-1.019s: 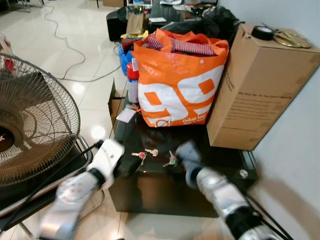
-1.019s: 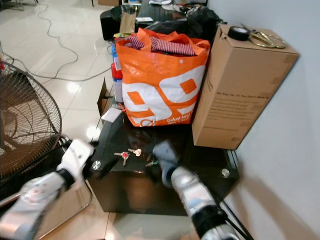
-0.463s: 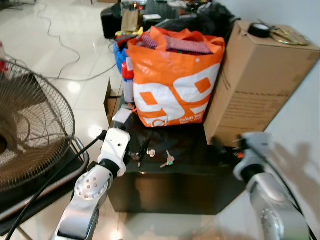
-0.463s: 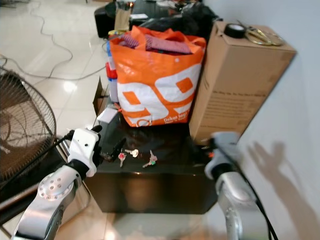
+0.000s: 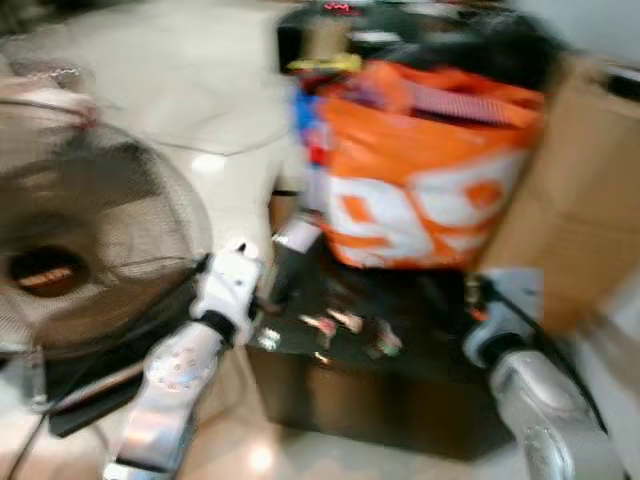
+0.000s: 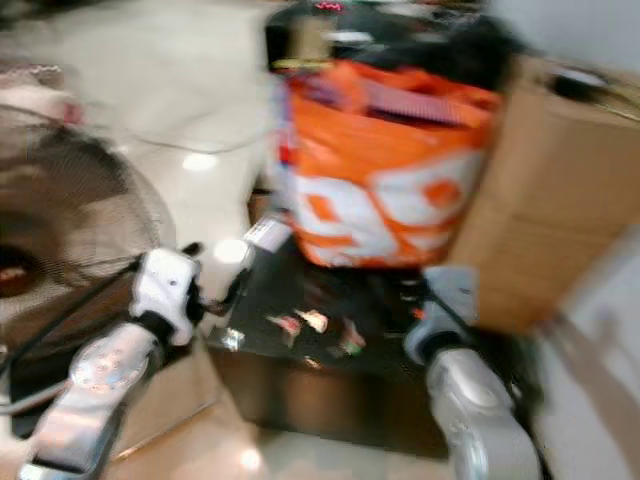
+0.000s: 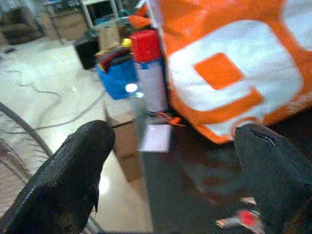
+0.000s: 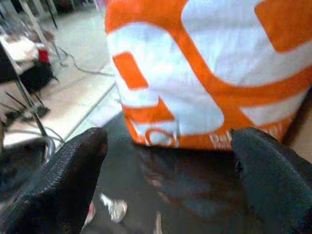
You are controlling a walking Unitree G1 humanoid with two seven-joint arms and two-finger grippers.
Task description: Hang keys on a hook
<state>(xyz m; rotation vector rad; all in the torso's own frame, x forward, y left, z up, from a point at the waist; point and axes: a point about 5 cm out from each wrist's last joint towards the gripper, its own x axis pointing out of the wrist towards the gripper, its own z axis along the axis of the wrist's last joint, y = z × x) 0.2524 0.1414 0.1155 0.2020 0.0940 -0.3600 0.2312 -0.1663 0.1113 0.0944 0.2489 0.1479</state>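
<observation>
Orange and white, the woven plastic shopping bag (image 5: 430, 180) stands at the far side of the low black glossy table (image 5: 400, 410), with a brown cardboard box (image 6: 545, 200) to its right. The head views are smeared with motion blur, and the whole scene sits further right than half a second ago, so the camera has swung. The keys (image 5: 335, 325) lie flat on the tabletop near its front edge, between the two arms, in small clusters with red and green tags; nothing holds them, as before.

The left wrist view adds what the blurred head views lose: a red-capped spray can (image 7: 148, 73) beside the bag, a blue container (image 7: 119, 78) behind it, a white card (image 7: 156, 139) on the table, and a red-tagged key by one finger. The left gripper (image 7: 175, 165) hovers at the table's left edge, its textured black fingers (image 7: 73, 175) spread wide apart. The right gripper (image 8: 165, 175) faces the bag from the table's right front, fingers likewise released and well apart, with keys dimly visible below. A round wire-mesh fan (image 5: 80, 260) stands on the left.
</observation>
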